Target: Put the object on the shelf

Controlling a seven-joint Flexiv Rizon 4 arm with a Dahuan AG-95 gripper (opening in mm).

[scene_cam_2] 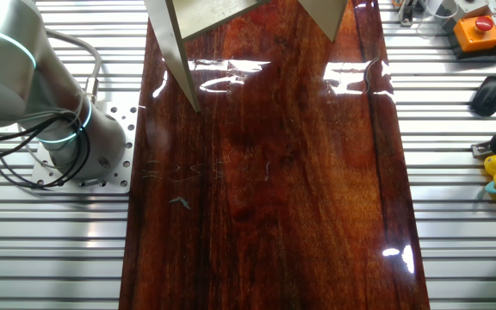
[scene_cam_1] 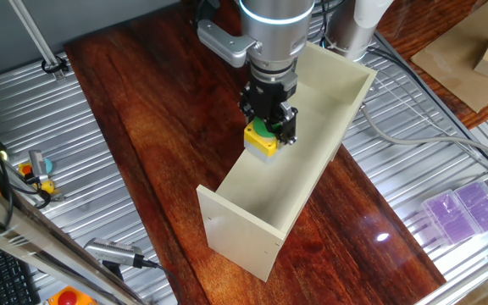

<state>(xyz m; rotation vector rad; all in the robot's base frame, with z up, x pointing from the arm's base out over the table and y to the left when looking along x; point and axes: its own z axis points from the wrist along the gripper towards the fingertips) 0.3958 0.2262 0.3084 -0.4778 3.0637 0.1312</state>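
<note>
Yellow object [scene_cam_1: 261, 141] held in the jaws of the gripper [scene_cam_1: 269, 127] over the cream shelf [scene_cam_1: 312, 161] trough in one fixed view, the other fixed view showing only shelf corners and bare dark wood table [scene_cam_2: 274, 189].

Silver-grey arm [scene_cam_1: 276, 30] – glowing cyan ring, black claw [scene_cam_1: 268, 114], grey cables.
</note>
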